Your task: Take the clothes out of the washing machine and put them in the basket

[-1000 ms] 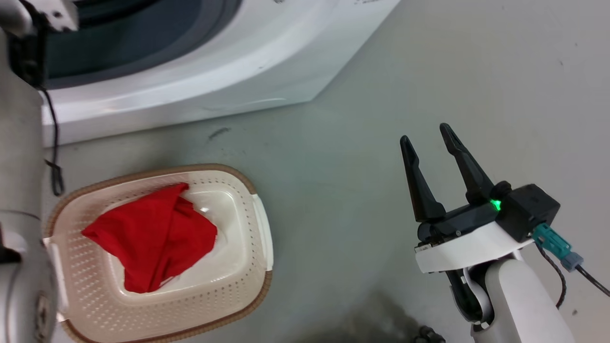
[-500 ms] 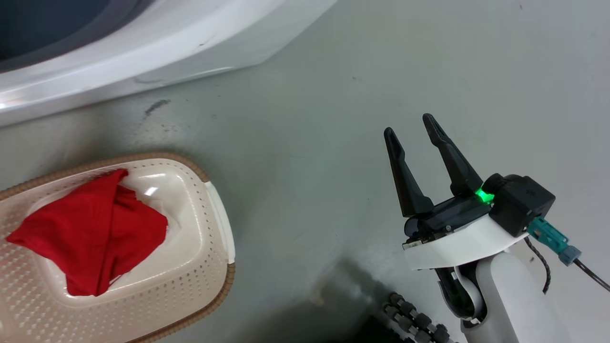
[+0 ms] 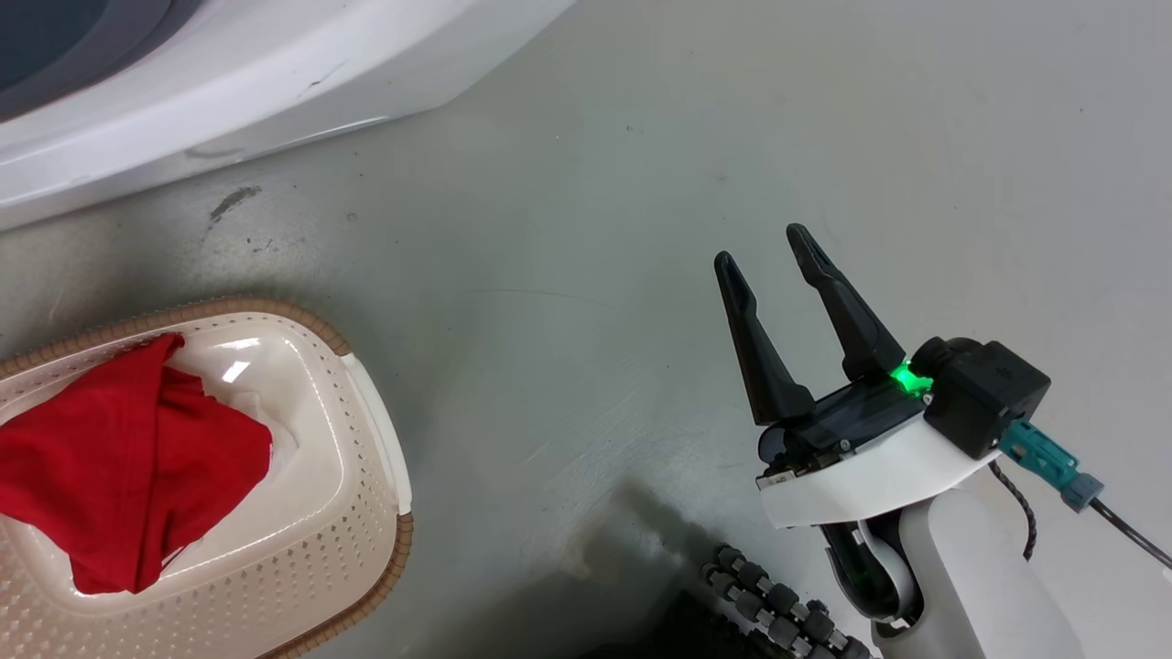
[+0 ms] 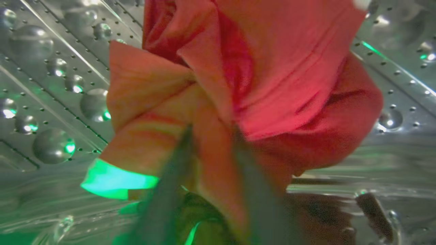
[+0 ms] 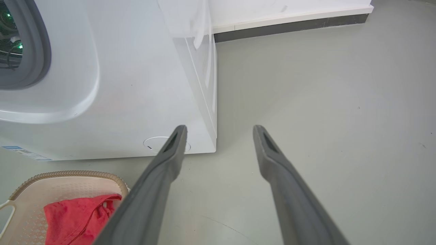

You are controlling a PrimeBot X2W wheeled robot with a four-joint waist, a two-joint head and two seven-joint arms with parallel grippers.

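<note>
Left wrist view: the left gripper point(image 4: 213, 132) is inside the perforated steel drum point(image 4: 51, 68). Its fingers are closing on a gathered fold of a red garment point(image 4: 272, 85), with fabric between them. Blur hides how deep the bite goes.
Right gripper: the right gripper point(image 3: 760, 247) hangs over the bare floor point(image 3: 568, 275), fingers spread wide, gripping nothing.
Clothes location: one garment is in the drum, being grasped but not yet held. The other red garment point(image 3: 119, 458) lies crumpled in the laundry basket point(image 3: 275, 307).
Basket: sits on the floor near the front of the washing machine point(image 3: 275, 82), well apart from the right gripper.
Step (judged): closing the left gripper on the garment in the drum, about halfway through the task.
Do it well: hold the pinch firm. Lift the fabric off the drum wall first. Pull straight back through the grey door ring point(image 5: 34, 51) so loose tails don't snag. Release only over the middle of the basket.
Left wrist adds: the drum interior and the grip.
Head view adds: the layout of basket, floor and right gripper.
Right wrist adds: the machine's front, its door opening, and the basket below it.
</note>
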